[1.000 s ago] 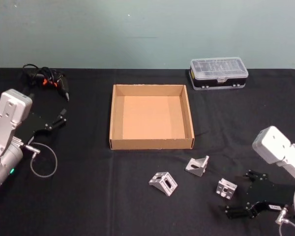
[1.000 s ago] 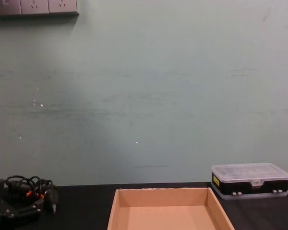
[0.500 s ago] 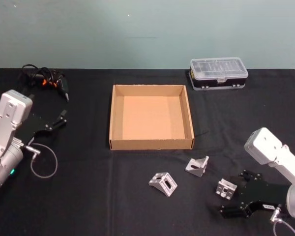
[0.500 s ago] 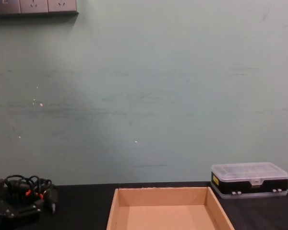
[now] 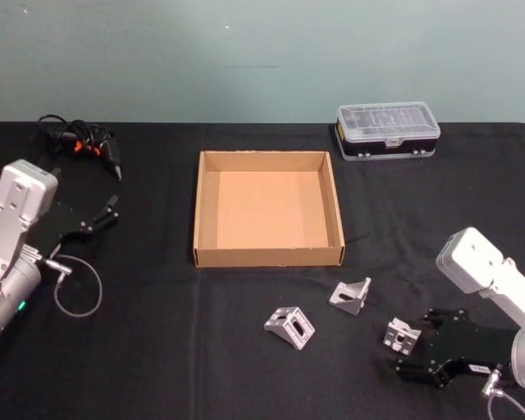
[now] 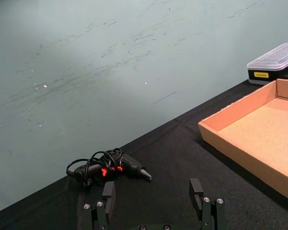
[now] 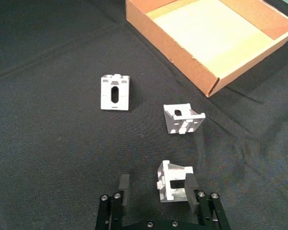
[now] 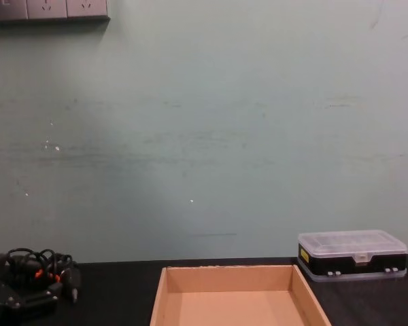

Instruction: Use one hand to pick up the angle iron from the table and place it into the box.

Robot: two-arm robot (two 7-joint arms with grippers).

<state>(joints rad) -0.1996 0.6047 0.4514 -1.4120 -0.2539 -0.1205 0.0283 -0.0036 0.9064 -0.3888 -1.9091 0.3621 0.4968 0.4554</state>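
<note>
The left gripper (image 5: 103,214) is sitting wide open at the left of the black table (image 5: 157,350). The cardboard box (image 5: 268,255) is sitting in the middle. The left angle iron (image 5: 290,326) and the middle angle iron (image 5: 351,296) are lying just in front of it. The right angle iron (image 7: 174,184) is lying on the table between the open fingers of the right gripper (image 7: 157,187), close to one finger.
</note>
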